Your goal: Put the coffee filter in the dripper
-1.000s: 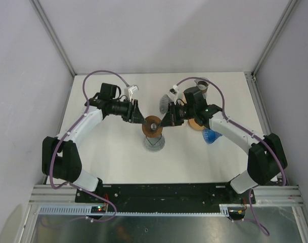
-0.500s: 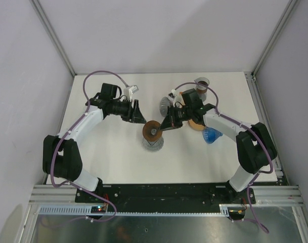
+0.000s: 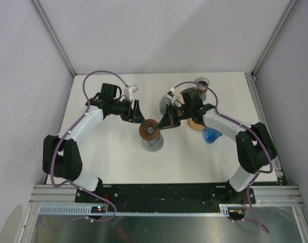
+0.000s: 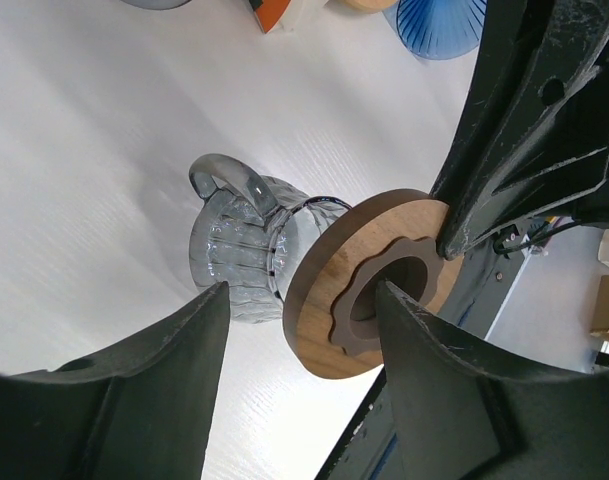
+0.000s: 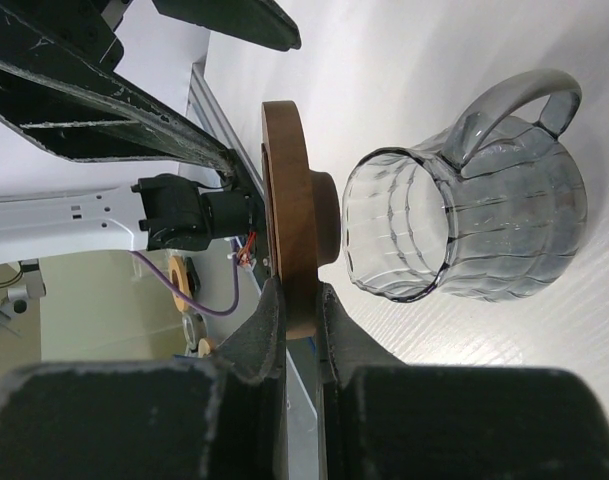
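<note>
A white bench (image 3: 108, 157) inside a pale-walled enclosure carries everything here. Near its middle sits the glass dripper (image 3: 155, 144), ribbed and grey-tinted, with a curved handle (image 5: 529, 100). A wooden ring (image 3: 149, 130) with a scalloped inner step is held roughly flat, right at the dripper's open mouth. Whether ring and glass touch cannot be told. The right end effector (image 3: 166, 123) is clamped on the ring's rim, one finger on each face. The left end effector (image 3: 138, 117) hangs just beyond the ring on the far-left side, its fingers (image 4: 114, 400) spread wide and gripping nothing. Toward the right edge, a tan rounded piece (image 3: 196, 125) lies partly under the right arm. It may or may not be the coffee filter. A blue ribbed cone (image 3: 210, 134) lies just beside it. A grey ribbed piece (image 3: 165, 105) lies behind the right end effector, and a brown cup (image 3: 202, 83) stands near the far edge.
</note>
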Motion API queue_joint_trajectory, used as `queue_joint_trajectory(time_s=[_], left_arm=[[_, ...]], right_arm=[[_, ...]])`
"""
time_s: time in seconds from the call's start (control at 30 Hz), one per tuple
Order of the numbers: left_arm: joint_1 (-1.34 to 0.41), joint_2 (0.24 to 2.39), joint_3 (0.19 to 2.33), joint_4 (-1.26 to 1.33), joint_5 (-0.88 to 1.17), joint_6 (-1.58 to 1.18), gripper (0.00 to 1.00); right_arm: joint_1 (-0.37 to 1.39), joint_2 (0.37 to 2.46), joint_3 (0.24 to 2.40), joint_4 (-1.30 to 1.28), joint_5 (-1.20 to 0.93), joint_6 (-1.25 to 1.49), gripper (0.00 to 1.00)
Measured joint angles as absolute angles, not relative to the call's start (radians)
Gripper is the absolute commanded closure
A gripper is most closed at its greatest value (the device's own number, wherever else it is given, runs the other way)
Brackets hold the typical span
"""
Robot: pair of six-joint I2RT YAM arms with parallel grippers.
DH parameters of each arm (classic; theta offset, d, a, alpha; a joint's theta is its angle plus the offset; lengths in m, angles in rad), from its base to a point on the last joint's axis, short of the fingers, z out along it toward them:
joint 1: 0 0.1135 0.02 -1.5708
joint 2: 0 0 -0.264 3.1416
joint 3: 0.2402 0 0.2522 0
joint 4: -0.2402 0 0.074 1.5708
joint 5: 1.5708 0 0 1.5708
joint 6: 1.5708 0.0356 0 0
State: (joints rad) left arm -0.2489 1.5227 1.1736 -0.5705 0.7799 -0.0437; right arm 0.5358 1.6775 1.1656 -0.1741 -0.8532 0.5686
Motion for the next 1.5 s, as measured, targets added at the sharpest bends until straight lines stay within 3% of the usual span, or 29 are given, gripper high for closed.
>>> queue_joint_trajectory(time_s=[0.53,1.07,1.5], left_arm=[[-0.249,1.522,1.174,-0.57,0.78,-0.044,0.34],[-0.249,1.523,1.174,-0.57,0.78,-0.044,0.34],[-0.249,1.523,1.174,-0.57,0.778,-0.043,0.33]], right_arm=[[0.523,1.768,1.166,-0.218,-0.874,0.538,0.98],[0.508,1.768,1.168,-0.284,-0.735,0.489,0.55],[0.524,1.688,1.169,-0.354,-0.533,0.444,0.4]])
